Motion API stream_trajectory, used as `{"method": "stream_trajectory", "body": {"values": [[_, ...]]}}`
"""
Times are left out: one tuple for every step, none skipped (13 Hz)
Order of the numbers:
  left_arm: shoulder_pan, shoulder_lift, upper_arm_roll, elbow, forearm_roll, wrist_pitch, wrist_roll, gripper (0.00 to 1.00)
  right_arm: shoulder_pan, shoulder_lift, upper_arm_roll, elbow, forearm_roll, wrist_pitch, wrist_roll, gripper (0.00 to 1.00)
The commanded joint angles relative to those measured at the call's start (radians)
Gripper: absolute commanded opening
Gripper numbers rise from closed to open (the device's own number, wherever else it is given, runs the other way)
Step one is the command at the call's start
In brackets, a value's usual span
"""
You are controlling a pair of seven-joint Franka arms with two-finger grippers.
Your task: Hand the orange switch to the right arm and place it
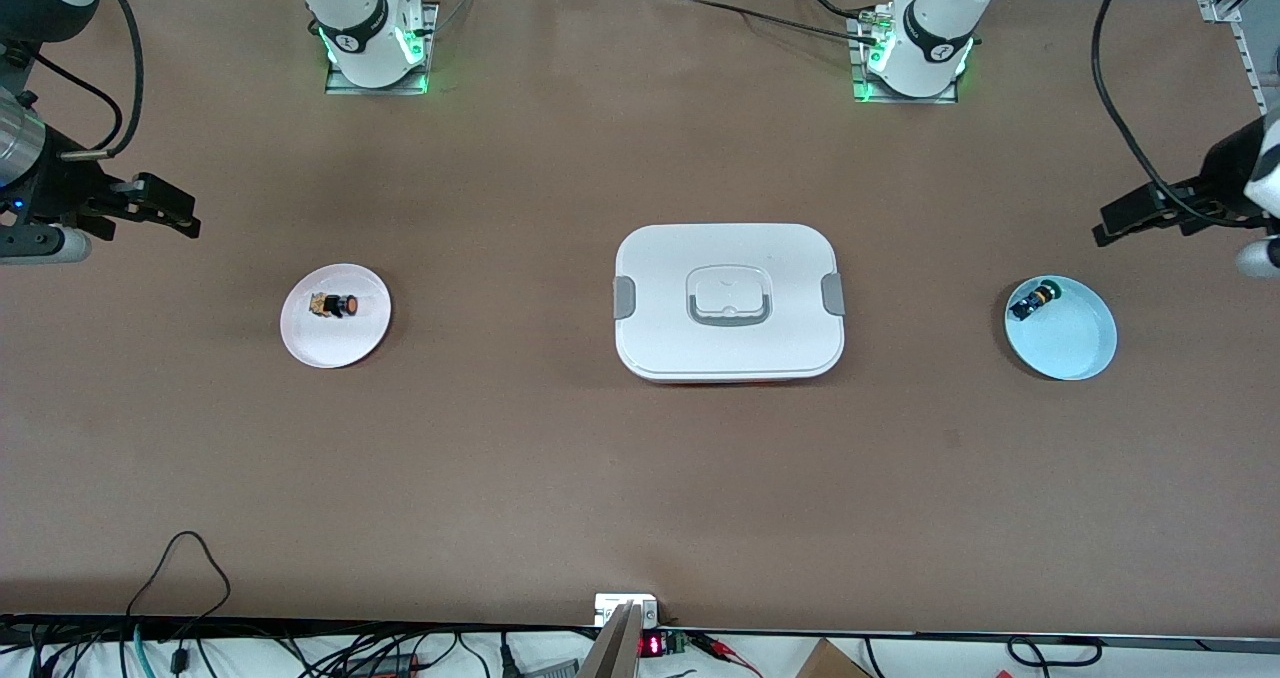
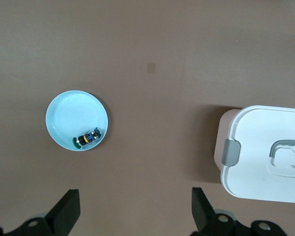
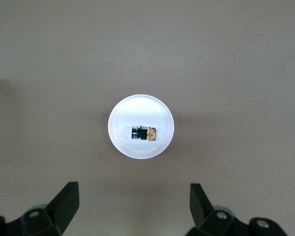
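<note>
The orange switch point(image 1: 338, 305) lies on its side on a small white plate point(image 1: 330, 346) toward the right arm's end of the table. In the right wrist view the switch point(image 3: 143, 132) shows in the middle of the plate point(image 3: 137, 110). My right gripper point(image 1: 172, 210) is open and empty, up over bare table beside that plate; its own view shows the gripper point(image 3: 135, 204) with the jaws spread wide. My left gripper point(image 1: 1125, 220) is open and empty, up over bare table at the left arm's end, and shows wide open in its own view point(image 2: 136, 209).
A small blue-and-black part point(image 1: 1033, 301) lies in a light-blue plate point(image 1: 1078, 346) at the left arm's end; the left wrist view shows the part point(image 2: 87, 138) and the plate point(image 2: 73, 112). A white lidded box point(image 1: 680, 350) with grey clasps stands mid-table and shows in the left wrist view point(image 2: 258, 147).
</note>
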Motion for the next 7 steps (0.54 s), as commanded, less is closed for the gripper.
{"method": "stream_trajectory", "body": {"values": [[0.006, 0.007, 0.001, 0.028, 0.001, -0.012, 0.019, 1.00, 0.002, -0.005, 0.003, 0.013, 0.002, -0.022, 0.018, 1.00], [0.006, 0.007, 0.000, 0.030, -0.008, -0.012, 0.019, 1.00, 0.002, -0.005, 0.003, 0.013, 0.004, -0.022, 0.017, 1.00], [0.008, 0.007, 0.001, 0.028, -0.009, -0.012, 0.019, 1.00, 0.001, -0.005, 0.003, 0.013, 0.002, -0.022, 0.008, 1.00], [0.009, 0.007, 0.001, 0.028, -0.011, -0.012, 0.019, 1.00, 0.001, -0.005, 0.003, 0.013, 0.002, -0.024, 0.005, 1.00], [0.009, 0.007, 0.001, 0.030, -0.009, -0.011, 0.019, 1.00, 0.001, -0.005, 0.003, 0.013, 0.002, -0.024, 0.003, 1.00], [0.011, 0.007, 0.001, 0.028, -0.008, -0.011, 0.019, 1.00, 0.001, -0.005, 0.003, 0.013, 0.002, -0.024, 0.003, 1.00], [0.009, 0.007, 0.001, 0.030, -0.009, -0.011, 0.019, 1.00, 0.002, -0.005, 0.003, 0.013, 0.001, -0.024, 0.003, 1.00]]}}
